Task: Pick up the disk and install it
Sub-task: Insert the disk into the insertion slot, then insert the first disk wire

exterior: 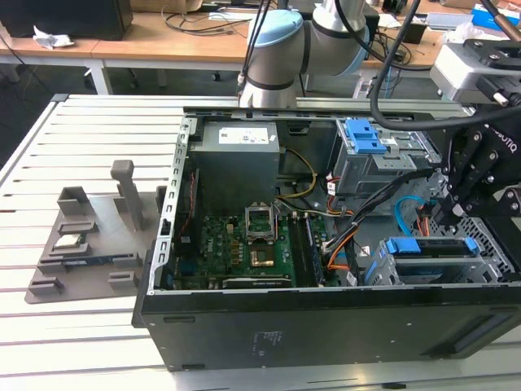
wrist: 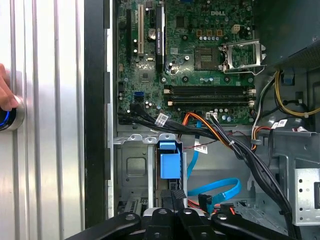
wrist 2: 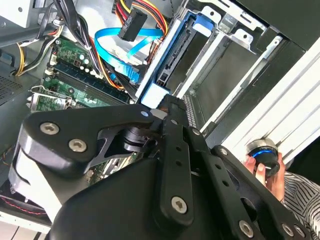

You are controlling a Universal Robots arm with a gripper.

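Slatted surface (exterior: 89, 326) carried an open computer case (exterior: 326, 326); the end effector (wrist: 172, 197), fingers together, hovered just clear of the disk's (wrist: 169, 165) blue carrier in its bay (wrist: 135, 170).

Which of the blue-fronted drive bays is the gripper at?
The gripper is at the lower bay near the case's front edge, with the disk slotted in, not the upper bay beside the power supply.

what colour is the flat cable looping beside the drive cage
Light blue. The flat cable shows best in the first wrist view, curling next to the drive cage.
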